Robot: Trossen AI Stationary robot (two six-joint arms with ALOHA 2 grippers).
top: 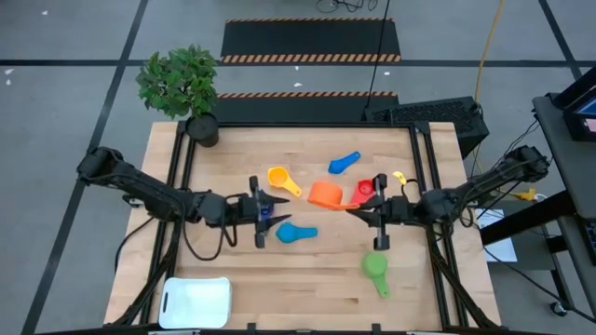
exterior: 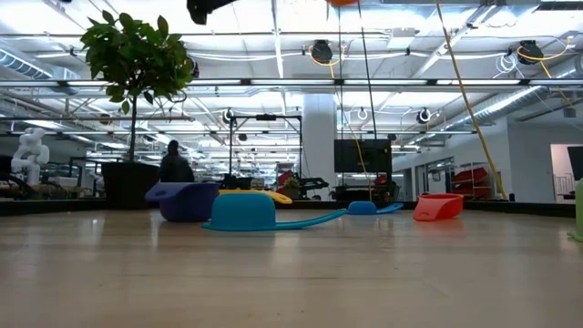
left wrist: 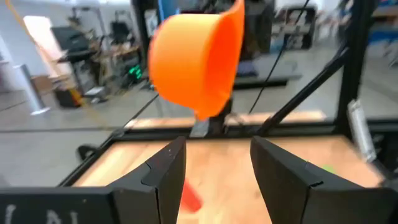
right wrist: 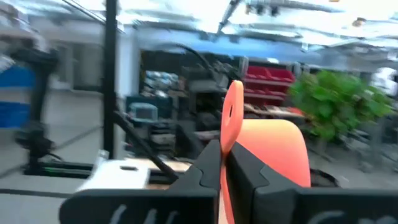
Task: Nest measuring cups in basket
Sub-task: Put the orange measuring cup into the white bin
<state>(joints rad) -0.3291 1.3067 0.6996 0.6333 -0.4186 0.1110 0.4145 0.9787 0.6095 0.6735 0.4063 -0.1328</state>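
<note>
My right gripper is shut on the orange measuring cup and holds it above the middle of the table. My left gripper stands open, facing that cup from the table's left, with nothing between its fingers. On the wood lie the yellow cup, the blue cup, the red cup, the light blue cup, the green cup and, below my left gripper, the dark blue cup. The white basket sits at the near left corner. My right gripper pinches the orange cup's flat handle between its two fingers, the handle standing on edge with its free end sticking out past the fingertips. The fingers come roughly level from the table's right. The bowl sits beside the fingers, lifted clear of the table.
A potted plant stands at the far left corner. Black frame rails run along the table's sides. The near middle of the table, between the basket and the green cup, is bare wood.
</note>
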